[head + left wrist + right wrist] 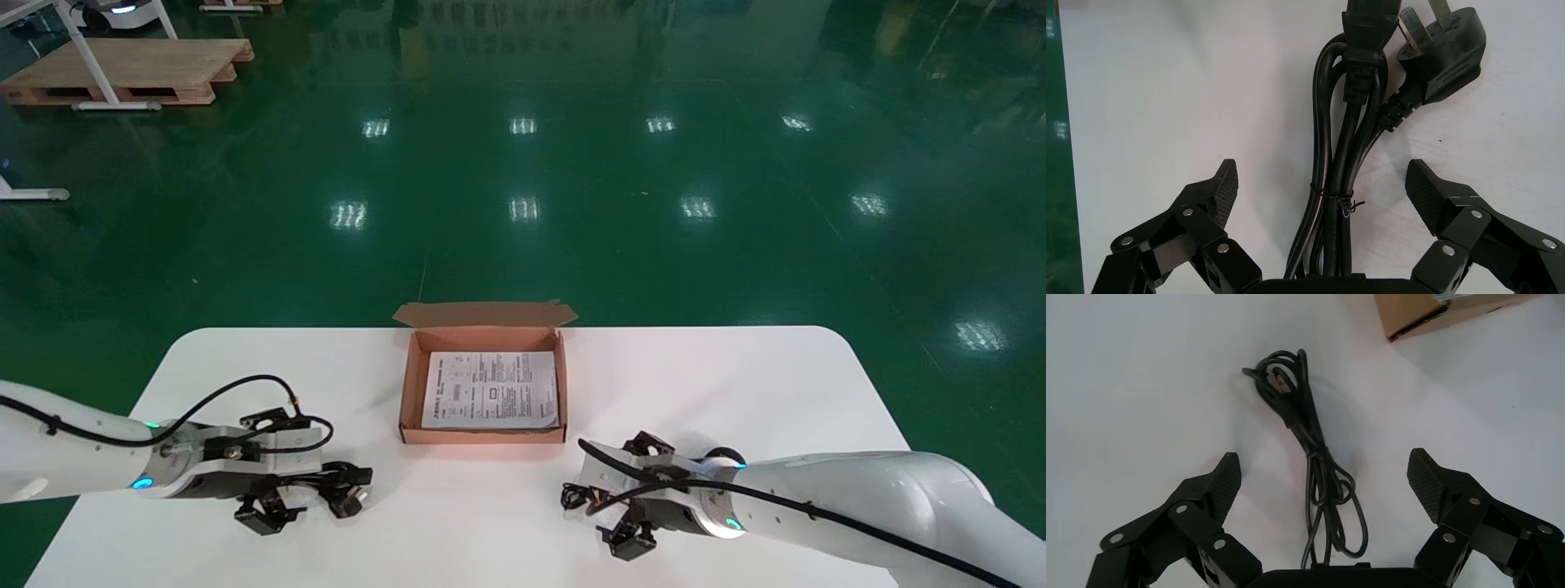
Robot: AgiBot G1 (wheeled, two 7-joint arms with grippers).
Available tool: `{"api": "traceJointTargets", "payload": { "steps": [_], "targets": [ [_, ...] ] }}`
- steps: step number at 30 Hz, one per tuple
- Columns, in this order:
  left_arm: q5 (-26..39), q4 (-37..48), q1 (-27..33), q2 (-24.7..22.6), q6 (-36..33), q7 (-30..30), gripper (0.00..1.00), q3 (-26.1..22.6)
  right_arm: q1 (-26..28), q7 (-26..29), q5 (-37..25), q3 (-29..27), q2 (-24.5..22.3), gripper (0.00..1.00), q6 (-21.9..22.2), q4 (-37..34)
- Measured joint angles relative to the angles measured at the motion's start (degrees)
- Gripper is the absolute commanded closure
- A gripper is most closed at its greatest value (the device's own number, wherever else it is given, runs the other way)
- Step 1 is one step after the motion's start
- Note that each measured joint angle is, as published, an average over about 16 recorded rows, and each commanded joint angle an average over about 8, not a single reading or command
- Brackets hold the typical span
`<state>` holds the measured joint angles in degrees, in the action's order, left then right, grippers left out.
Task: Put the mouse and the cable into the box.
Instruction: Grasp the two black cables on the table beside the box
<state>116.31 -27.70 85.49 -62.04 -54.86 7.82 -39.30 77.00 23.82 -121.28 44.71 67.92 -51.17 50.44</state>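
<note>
Cardboard box (482,436) on the surface (735,384) holds only a leaflet (490,390), so nothing is packed yet. Left tool (1321,184), wide open and empty, straddles a tied cord (1352,131) left of the box. Right tool (1324,474), equally spread and empty, straddles a thin cable (1303,416) near the box's front right corner. A mouse shows partly behind the right arm. Only the left wrist view reveals the tie (1333,196); only the head view shows the box's inside.

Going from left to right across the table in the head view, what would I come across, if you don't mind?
First the left gripper, open → plug of the power cable → open cardboard box → thin bundled cable → right gripper, open → mouse.
</note>
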Motion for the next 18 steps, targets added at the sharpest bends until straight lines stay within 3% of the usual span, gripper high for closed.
{"api": "traceJointTargets", "payload": {
  "steps": [1, 8, 10, 18],
  "targets": [
    [-0.02, 0.09, 0.03, -0.02, 0.01, 0.06, 0.07, 0.01, 0.17, -0.2, -0.06, 0.03, 0.35, 0.06, 0.29, -0.7],
    [-0.11, 0.45, 0.13, -0.11, 0.06, 0.27, 0.95, 0.04, 0.89, -0.8, -0.2, 0.02, 1.61, 0.93, 1.44, -3.36],
    [-0.12, 0.48, 0.14, -0.12, 0.07, 0.28, 1.0, 0.04, 0.93, -0.8, -0.22, 0.01, 1.68, 1.0, 1.54, -3.5],
    [-0.11, 0.4, 0.14, -0.11, 0.07, 0.27, 1.0, 0.03, 0.81, -0.8, -0.04, -0.02, 1.4, 1.0, 1.23, -3.01]
  ]
}}
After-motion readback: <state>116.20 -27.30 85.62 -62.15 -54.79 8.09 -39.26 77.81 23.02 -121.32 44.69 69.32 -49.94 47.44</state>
